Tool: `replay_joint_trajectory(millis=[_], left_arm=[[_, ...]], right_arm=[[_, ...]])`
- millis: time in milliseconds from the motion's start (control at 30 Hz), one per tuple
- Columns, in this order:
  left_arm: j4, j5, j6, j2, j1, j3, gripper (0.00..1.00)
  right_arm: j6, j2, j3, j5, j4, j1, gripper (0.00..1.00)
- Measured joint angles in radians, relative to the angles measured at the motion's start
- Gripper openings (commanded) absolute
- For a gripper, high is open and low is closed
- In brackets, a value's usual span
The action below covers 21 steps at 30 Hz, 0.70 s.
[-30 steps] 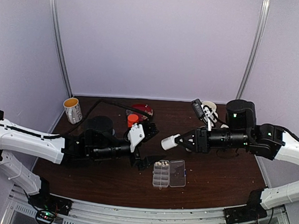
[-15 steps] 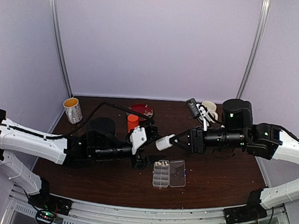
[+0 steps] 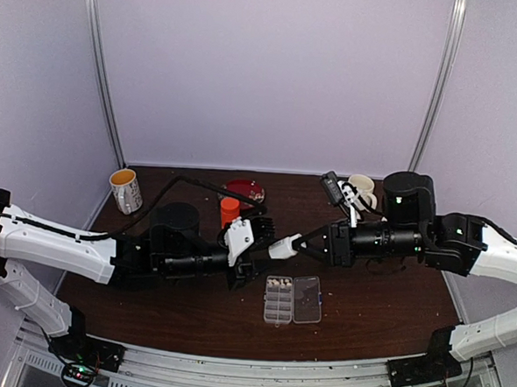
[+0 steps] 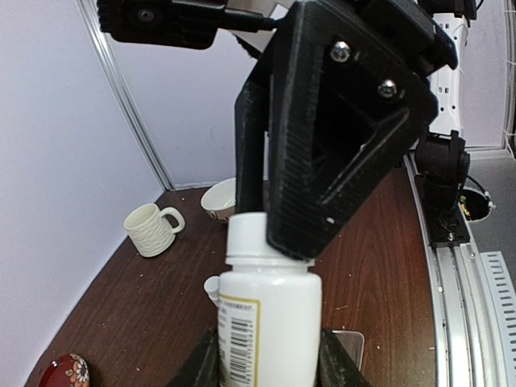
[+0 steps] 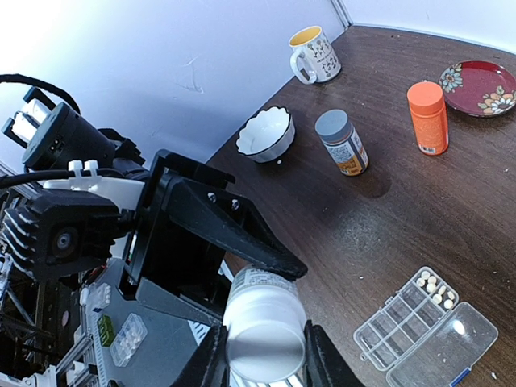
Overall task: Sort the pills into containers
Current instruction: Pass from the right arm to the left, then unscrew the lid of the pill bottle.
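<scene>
On table point(image 3: 384, 298) near right tool point(image 3: 296, 243), organiser box point(image 3: 278, 311), pills point(image 3: 277, 283) inside

We see a dark brown wooden table point(image 3: 384, 298). At its back left corner stands a yellow-lined mug point(image 3: 125, 190), and a red flowered plate point(image 3: 245, 190) lies at the back centre with an orange bottle point(image 3: 229, 211) just in front of it. A grey-capped bottle point(image 5: 342, 142) and a white bowl point(image 5: 268, 133) stand close together. A ribbed cream mug point(image 4: 151, 228) is at the back right. The clear organiser box point(image 3: 292, 299) lies open near the front.
</scene>
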Motion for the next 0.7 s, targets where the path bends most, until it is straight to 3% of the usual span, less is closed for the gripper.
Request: replay_joint_trajectory(millis=[133, 300, 700], left_arm=[[-0.001, -0.001, 0.003, 0.0, 0.0, 0.0, 0.28], [-0.001, -0.001, 0.006, 0.0, 0.0, 0.0, 0.27], [-0.011, -0.024, 0.069, -0.031, -0.007, 0.0, 0.27]], right_arm=[[0.0, 0.0, 0.0, 0.0, -0.001, 0.0, 0.37], [-0.001, -0.002, 0.002, 0.007, -0.011, 0.001, 0.7], [0.056, -0.023, 0.146, 0.062, -0.207, 0.001, 0.68]])
